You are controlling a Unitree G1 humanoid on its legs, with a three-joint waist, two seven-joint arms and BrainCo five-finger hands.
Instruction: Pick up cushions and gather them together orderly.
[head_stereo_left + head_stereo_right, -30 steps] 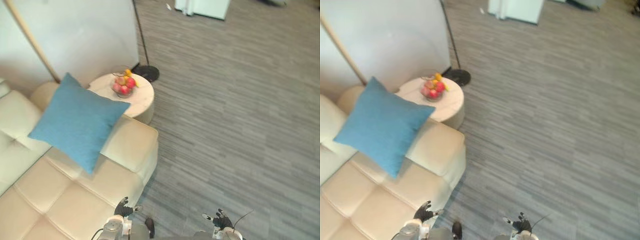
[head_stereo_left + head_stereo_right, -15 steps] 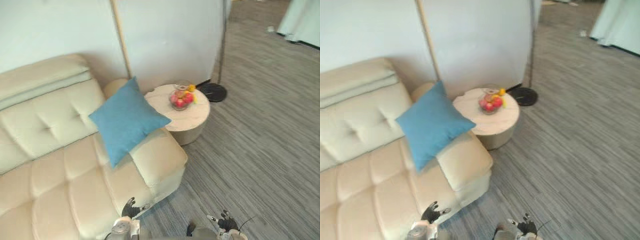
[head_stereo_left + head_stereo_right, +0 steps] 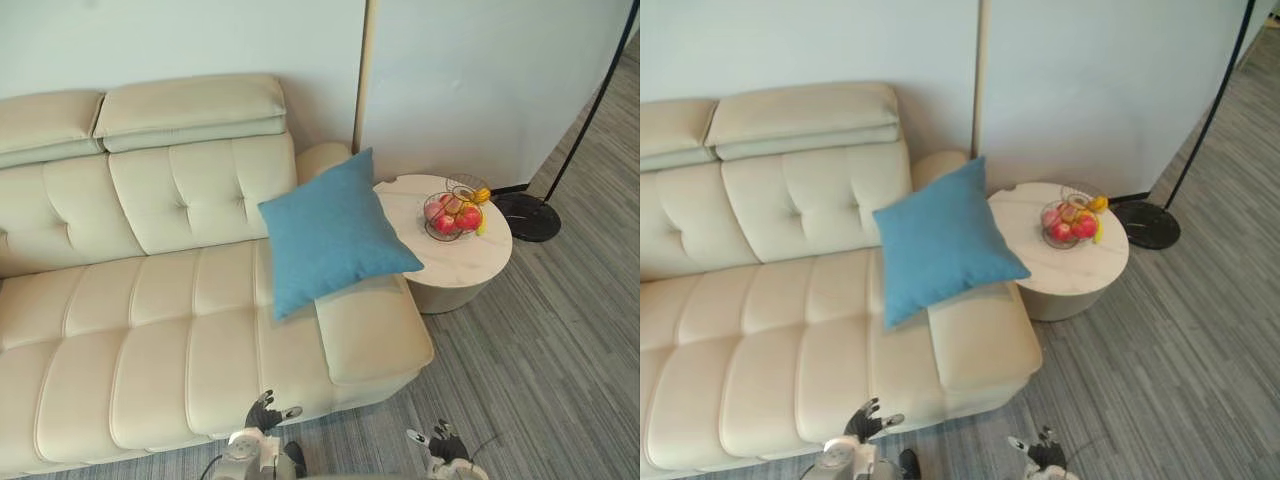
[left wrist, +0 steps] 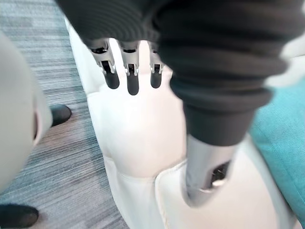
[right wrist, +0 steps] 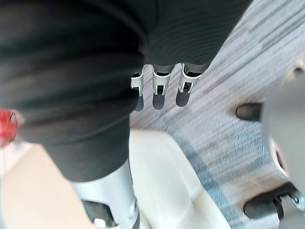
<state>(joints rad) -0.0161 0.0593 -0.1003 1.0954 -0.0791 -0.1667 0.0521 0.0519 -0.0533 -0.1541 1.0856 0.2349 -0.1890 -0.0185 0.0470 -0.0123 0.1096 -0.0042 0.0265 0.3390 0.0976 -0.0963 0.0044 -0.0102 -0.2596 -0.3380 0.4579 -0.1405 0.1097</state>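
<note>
**Facing the sofa, one cushion in sight, nothing picked up yet**

I am judging this to be the approach step: I am squaring up to the cream sofa [image 3: 150,330], which is running across the far side from the left edge to just past the middle. The blue cushion [image 3: 335,232] is standing on one corner at the sofa's right end, leaning back against the backrest and armrest. Its right corner is pointing toward the round side table [image 3: 455,268] just beside the sofa; I cannot tell whether they are touching. A bowl of fruit [image 3: 453,212] is sitting on that table.

My left hand [image 3: 262,413] is hanging low at the near edge in front of the seat, fingers straight and apart, carrying nothing. My right hand [image 3: 438,440] is hanging over the floor to its right, equally loose and empty.

Next I am needing to step closer and reach far and right for the cushion.

Compared with half a second ago, my head has swung: the sofa is now lying square instead of slanted. The cushion is keeping its place against the armrest.
</note>
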